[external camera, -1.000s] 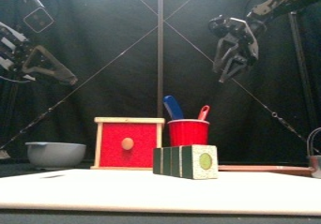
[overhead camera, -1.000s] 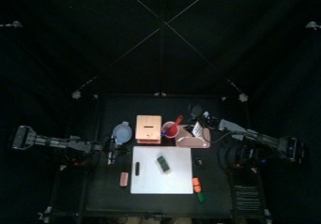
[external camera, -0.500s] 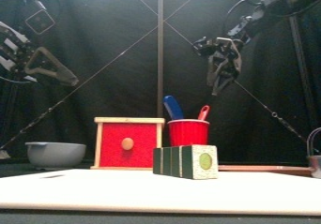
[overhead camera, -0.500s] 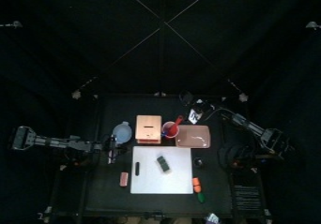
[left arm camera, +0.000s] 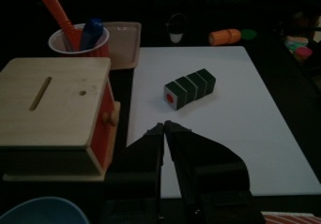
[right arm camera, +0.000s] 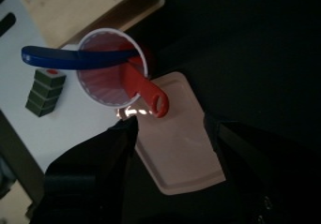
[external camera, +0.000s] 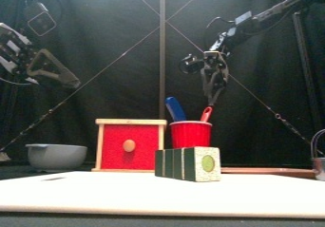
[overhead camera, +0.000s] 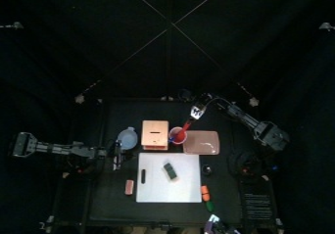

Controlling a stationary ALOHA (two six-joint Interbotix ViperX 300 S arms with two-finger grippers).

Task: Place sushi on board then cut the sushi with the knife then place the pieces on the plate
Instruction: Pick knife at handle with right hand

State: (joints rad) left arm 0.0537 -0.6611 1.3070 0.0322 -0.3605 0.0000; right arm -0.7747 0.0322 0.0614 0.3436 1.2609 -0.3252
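Two toy blades, a red knife (external camera: 206, 114) and a blue knife (external camera: 176, 108), are stood in the red cup (external camera: 192, 134) below the right gripper (external camera: 214, 83).
The gripper's jaws are held spread above the red knife's handle, which leans up toward them. The sushi roll (external camera: 188, 162) is laid whole on the white cutting board (external camera: 76, 195), in front of the cup. The left gripper (left arm camera: 163, 126), jaws pressed together, is parked well left.

Robot lab booth — black curtain (overhead camera: 78, 32), small black table (overhead camera: 112, 210).
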